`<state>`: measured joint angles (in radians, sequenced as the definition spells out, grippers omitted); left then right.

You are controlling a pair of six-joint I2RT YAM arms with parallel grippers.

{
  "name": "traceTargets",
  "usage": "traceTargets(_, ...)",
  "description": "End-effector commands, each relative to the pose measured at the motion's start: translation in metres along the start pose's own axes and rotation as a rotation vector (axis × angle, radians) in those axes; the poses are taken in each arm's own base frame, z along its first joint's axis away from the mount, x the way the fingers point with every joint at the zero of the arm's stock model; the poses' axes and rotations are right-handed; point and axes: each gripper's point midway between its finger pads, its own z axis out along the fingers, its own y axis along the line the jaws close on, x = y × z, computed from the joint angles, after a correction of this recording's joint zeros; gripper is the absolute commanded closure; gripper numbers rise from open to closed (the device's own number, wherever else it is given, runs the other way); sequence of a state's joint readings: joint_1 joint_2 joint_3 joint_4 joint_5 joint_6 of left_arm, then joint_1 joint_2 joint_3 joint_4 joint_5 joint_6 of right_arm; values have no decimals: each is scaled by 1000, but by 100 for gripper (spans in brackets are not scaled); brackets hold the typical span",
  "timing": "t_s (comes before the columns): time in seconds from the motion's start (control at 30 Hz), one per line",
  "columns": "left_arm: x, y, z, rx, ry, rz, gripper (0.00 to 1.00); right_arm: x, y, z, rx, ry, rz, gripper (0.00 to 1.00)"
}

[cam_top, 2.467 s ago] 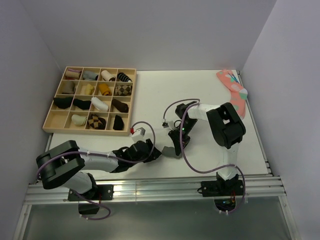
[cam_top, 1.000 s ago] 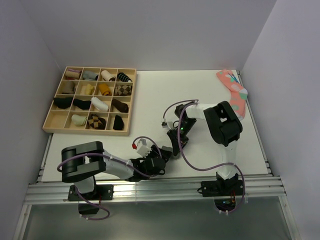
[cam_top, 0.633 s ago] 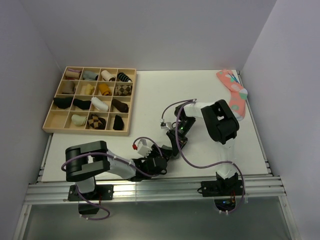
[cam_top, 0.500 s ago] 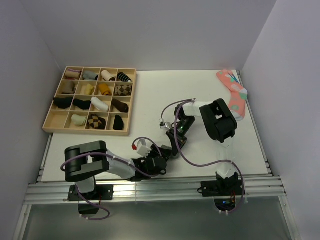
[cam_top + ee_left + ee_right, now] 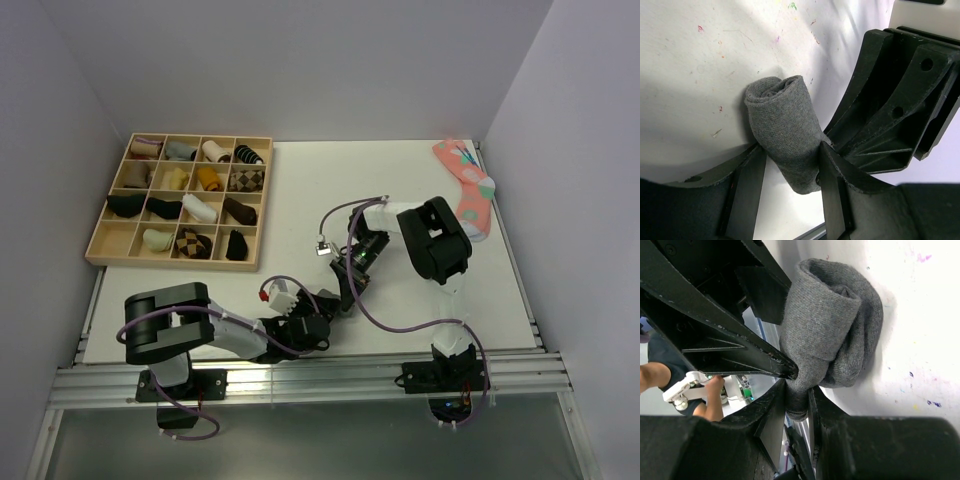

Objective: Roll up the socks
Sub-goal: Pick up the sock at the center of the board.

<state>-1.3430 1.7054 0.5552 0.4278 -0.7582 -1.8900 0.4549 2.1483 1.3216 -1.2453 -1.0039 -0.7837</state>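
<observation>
The charcoal-grey socks (image 5: 784,125) form a tight roll lying on the white table (image 5: 685,75). My left gripper (image 5: 790,150) is part open around the roll's near end, one finger on each side. In the right wrist view the socks (image 5: 832,325) show as a roll with a folded cuff, and my right gripper (image 5: 798,390) is shut on a tail of the knit below it. In the top view my left gripper (image 5: 325,305) and right gripper (image 5: 345,288) meet near the table's front middle. The roll is hidden between them there.
A wooden tray (image 5: 95,245) holding several sock rolls stands at the back left. A salmon-pink dotted sock (image 5: 465,185) lies at the back right. The table's front edge (image 5: 330,355) is close in front of the grippers. The two grippers nearly touch.
Since 2.5 s ago my left arm has folded back and its wrist has turned. Both grippers have stayed at the socks and have shifted only slightly.
</observation>
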Motion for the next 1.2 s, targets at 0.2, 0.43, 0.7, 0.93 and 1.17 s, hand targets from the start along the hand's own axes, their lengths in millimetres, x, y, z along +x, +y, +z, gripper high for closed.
traceTargets(0.2, -19, 39, -2, -107, -34, 131, 48, 3, 67, 5, -177, -12, 98, 71)
traceTargets(0.43, -20, 36, -4, -95, -25, 125, 48, 6, 78, 14, -189, 17, 80, 71)
traceTargets(0.7, -18, 33, -4, -81, -8, 118, 48, 6, 83, 18, -187, 32, 57, 71)
traceTargets(0.93, -10, 41, -3, -100, 28, 125, 51, 4, 76, 21, -186, 45, 68, 71)
traceTargets(1.17, -7, 47, 2, -105, 48, 114, 53, 9, 75, 22, -184, 57, 70, 71)
